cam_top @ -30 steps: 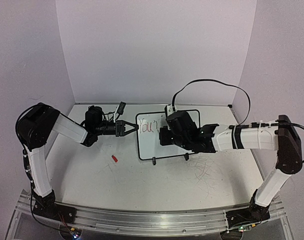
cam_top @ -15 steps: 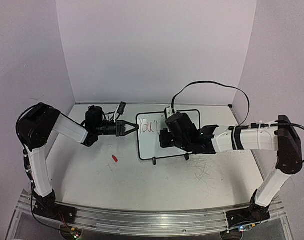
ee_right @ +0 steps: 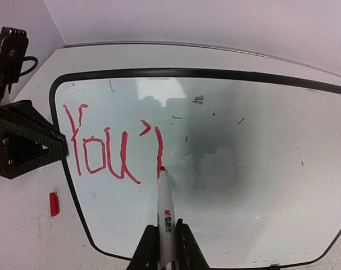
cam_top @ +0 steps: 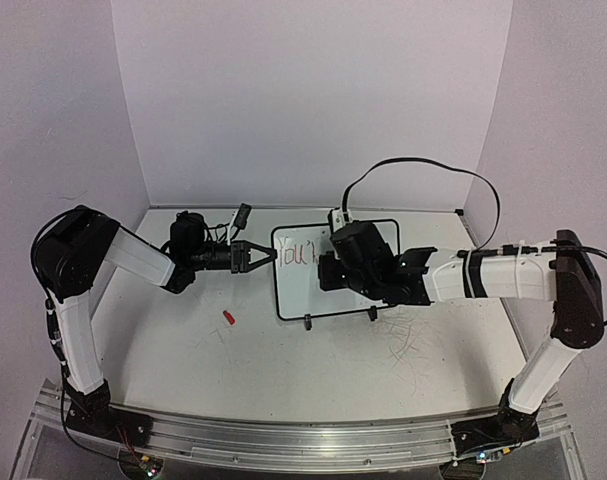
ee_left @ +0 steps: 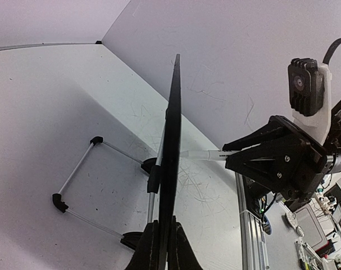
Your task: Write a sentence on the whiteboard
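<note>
My right gripper (ee_right: pixel 166 235) pinches the marker (ee_right: pixel 164 202); its tip touches the whiteboard (ee_right: pixel 249 146) ahead, beside the sentence (ee_right: pixel 103 149). My left gripper (ee_left: pixel 163 236) is pressed on the whiteboard's edge.

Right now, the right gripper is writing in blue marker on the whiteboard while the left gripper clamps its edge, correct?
Not blue: the right wrist view shows the writing is red. Otherwise yes, the right gripper presses the marker to the whiteboard and the left gripper clamps its edge.
</note>
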Robot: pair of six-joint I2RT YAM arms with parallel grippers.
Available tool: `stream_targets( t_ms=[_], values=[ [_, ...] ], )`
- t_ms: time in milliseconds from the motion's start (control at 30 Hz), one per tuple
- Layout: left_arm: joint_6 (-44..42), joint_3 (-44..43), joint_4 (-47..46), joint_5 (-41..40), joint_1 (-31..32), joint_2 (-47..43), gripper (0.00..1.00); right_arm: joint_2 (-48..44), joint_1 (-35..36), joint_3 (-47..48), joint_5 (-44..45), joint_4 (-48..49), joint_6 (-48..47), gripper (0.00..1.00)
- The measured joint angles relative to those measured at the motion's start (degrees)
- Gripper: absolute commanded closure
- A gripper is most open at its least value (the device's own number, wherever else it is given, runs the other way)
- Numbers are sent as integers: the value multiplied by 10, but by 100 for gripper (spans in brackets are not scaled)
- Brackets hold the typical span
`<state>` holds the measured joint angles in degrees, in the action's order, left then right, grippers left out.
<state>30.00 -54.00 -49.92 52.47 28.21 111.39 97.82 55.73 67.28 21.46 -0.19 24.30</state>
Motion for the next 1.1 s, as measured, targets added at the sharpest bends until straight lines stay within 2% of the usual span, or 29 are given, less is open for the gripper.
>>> stream_targets(
  t_ms=[800, 1100],
  values=[
    [0, 0, 0, 0, 0, 0, 100, 1, -9, 18, 21, 5, 1, 100],
    [0, 0, 0, 1, 0, 0, 100, -89, -17, -63, 11, 42, -4, 100]
  ],
)
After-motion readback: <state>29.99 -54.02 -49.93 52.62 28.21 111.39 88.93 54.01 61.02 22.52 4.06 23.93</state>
